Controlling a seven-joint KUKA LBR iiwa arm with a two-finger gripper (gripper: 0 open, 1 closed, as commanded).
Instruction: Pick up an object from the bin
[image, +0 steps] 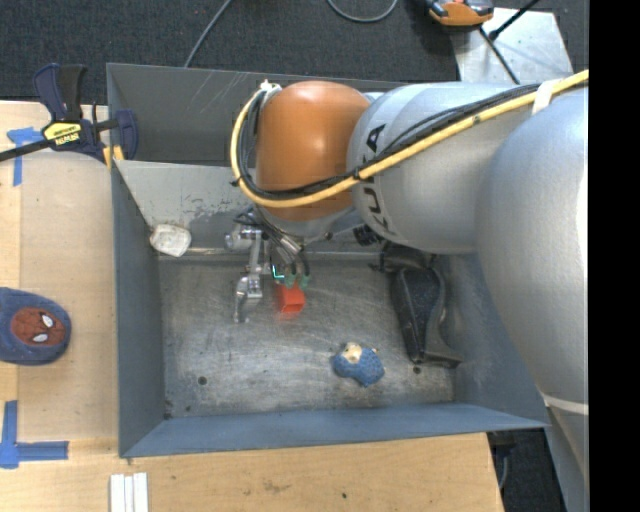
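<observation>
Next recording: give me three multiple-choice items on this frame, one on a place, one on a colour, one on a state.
1. Where does the white crumpled lump lie?
A) back left corner of the bin floor
B) against the front wall
C) mid-floor

2. What colour is the small block by the gripper?
A) green
B) red
C) yellow

3. How is the gripper?
A) shut on the blue toy
B) shut on the white crumpled lump
C) open

Answers:
1 A, it sits by the back wall at left.
2 B, the small block is plainly red.
3 C, its fingers stand apart; the blue toy lies apart, nearer the front.
</observation>
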